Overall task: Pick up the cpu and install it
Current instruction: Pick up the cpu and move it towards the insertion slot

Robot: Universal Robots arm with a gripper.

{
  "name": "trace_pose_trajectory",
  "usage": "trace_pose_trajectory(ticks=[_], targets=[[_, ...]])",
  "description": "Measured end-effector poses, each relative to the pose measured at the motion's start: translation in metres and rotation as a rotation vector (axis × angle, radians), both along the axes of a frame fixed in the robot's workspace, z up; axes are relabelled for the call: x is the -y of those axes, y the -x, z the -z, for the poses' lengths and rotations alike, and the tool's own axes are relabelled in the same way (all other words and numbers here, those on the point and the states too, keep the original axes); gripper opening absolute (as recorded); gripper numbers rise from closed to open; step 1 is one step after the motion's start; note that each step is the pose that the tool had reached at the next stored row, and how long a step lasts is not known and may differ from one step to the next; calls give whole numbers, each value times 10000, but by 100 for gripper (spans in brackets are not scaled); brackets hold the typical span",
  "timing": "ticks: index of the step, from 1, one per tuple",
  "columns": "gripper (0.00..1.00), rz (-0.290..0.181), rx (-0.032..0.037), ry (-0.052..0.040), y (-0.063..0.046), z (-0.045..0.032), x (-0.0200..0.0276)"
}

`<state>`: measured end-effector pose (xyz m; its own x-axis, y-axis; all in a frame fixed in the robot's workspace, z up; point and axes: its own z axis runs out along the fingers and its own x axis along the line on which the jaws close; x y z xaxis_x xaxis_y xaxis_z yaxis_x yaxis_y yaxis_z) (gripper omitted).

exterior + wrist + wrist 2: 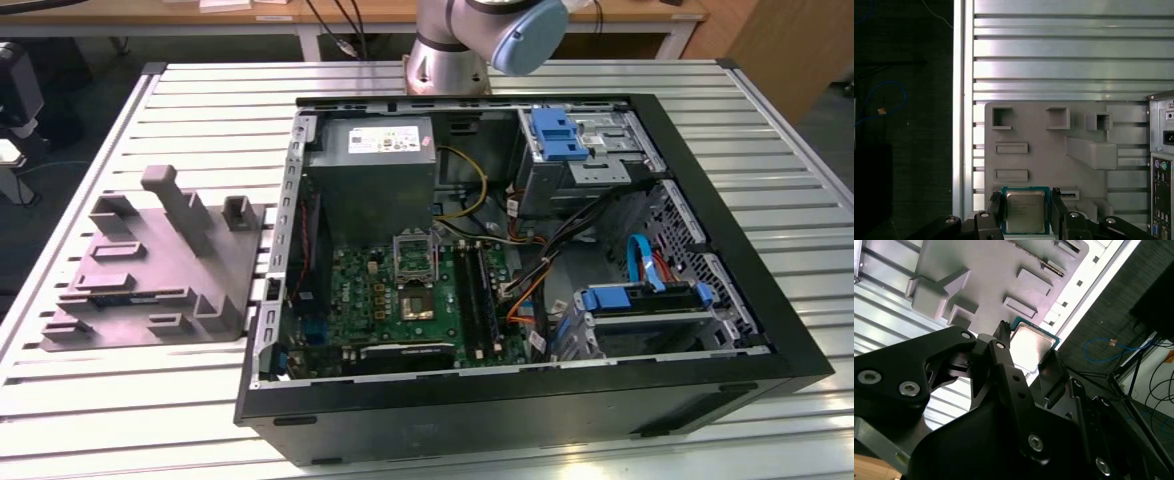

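I've got the jaws clamped on the cpu point(1025, 211) in the first wrist view, one finger on each side edge. It's at the edge of the grey tray point(1044, 150) on the slatted counter point(1064, 60). Lifted or resting, probably lifted, hard to tell. The open computer case point(534, 410) stands just beside the tray.

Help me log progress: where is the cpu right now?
In both wrist views the cpu sits clamped between the fingers of the gripper, with the grey tray behind it.
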<state>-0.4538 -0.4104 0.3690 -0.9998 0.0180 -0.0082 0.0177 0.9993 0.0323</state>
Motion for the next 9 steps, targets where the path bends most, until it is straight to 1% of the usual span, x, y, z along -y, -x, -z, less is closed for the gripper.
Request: trace_pose_trajectory(ticks=[5, 9], targets=[[47, 0, 1, 0, -1, -1, 0], [47, 0, -2, 1, -1, -34, 0]])
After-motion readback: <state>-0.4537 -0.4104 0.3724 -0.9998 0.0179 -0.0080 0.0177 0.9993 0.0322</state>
